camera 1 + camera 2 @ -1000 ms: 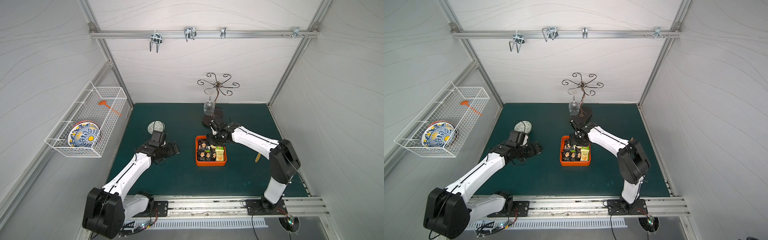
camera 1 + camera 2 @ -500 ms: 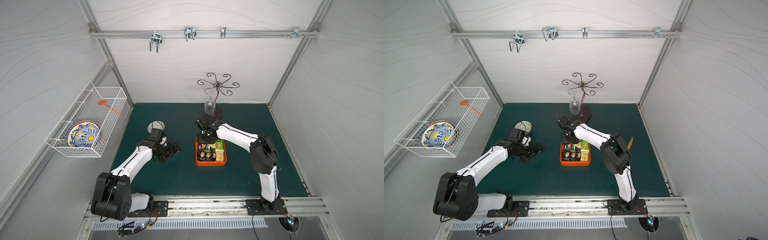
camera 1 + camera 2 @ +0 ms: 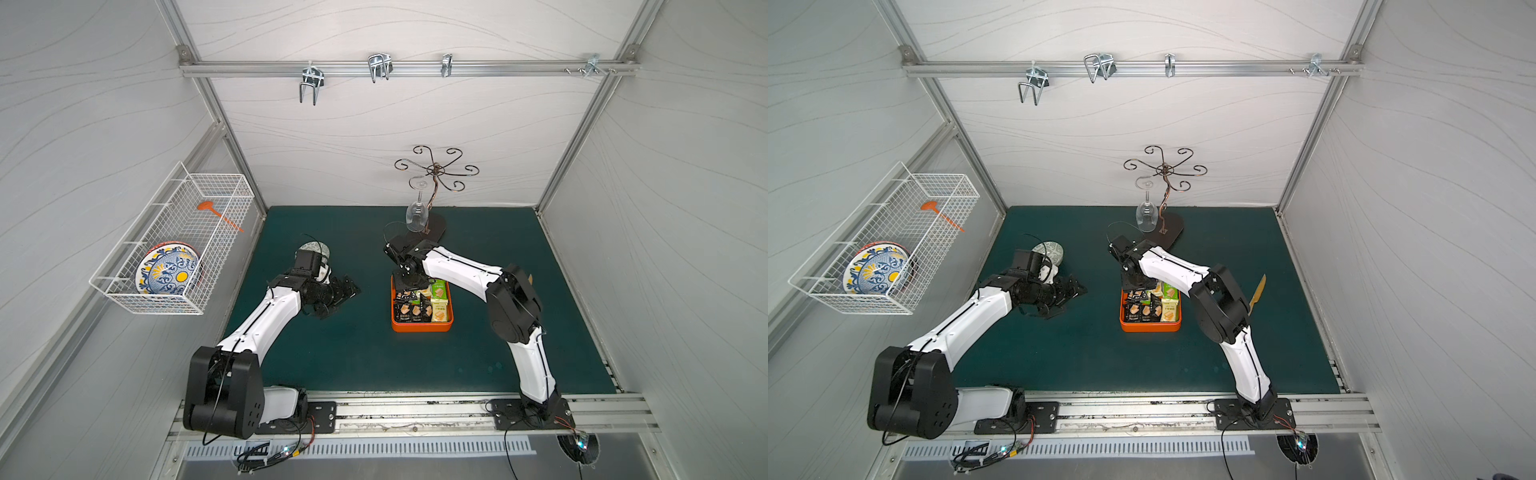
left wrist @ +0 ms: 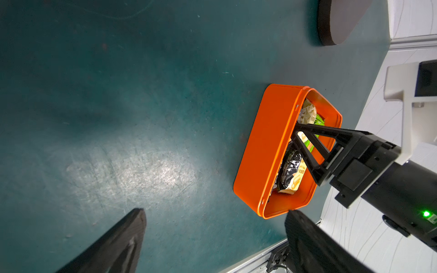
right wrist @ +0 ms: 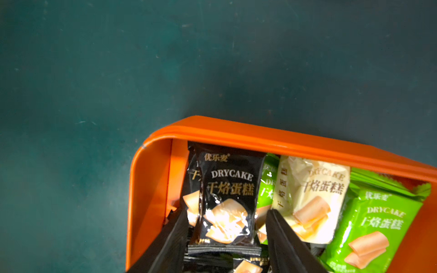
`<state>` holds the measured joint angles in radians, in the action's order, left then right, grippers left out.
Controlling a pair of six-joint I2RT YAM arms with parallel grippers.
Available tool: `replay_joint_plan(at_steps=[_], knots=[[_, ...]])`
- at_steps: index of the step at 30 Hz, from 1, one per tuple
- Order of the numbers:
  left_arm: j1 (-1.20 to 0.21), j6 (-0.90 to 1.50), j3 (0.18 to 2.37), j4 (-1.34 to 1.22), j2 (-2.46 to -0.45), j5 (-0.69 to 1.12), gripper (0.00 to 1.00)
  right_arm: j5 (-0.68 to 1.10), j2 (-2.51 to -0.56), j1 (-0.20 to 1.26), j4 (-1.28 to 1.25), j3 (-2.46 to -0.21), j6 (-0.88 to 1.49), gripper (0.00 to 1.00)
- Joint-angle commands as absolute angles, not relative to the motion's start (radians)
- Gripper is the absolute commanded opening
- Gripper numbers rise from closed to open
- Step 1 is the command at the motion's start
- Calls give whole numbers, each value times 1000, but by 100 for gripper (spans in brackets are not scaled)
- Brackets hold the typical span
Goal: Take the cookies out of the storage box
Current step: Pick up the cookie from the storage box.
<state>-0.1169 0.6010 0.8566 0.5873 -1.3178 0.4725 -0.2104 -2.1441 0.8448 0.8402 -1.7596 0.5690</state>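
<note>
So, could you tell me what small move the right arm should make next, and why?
Probably close the right end effector fully on the black cookie packet: its fingers straddle that packet in the storage box's corner, but firm contact isn't clear, so lifting now might leave it behind.

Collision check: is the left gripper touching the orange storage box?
Apart. In both top views, bare green mat separates the left gripper from the storage box.

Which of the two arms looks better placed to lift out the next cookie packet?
Right: the right gripper is down in the storage box, fingers either side of a black cookie packet. The left gripper hangs open over the mat beside the box.
</note>
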Motion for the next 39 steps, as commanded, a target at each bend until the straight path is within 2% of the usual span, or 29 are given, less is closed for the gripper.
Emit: replay_joint_plan(at_steps=[1, 13, 22, 26, 39], knots=[[-112, 583, 902, 592, -1320, 480, 97, -230, -2178, 854, 875, -1784, 577, 57], [-103, 580, 877, 607, -1296, 459, 97, -223, -2231, 854, 900, -1816, 594, 54], [-101, 574, 887, 614, -1298, 457, 97, -238, -2223, 854, 903, -1818, 591, 44], [-101, 572, 888, 617, -1299, 455, 97, -234, -2207, 855, 906, -1821, 592, 44], [-102, 580, 927, 642, -1338, 446, 96, -206, -1946, 815, 919, -1707, 574, 44]])
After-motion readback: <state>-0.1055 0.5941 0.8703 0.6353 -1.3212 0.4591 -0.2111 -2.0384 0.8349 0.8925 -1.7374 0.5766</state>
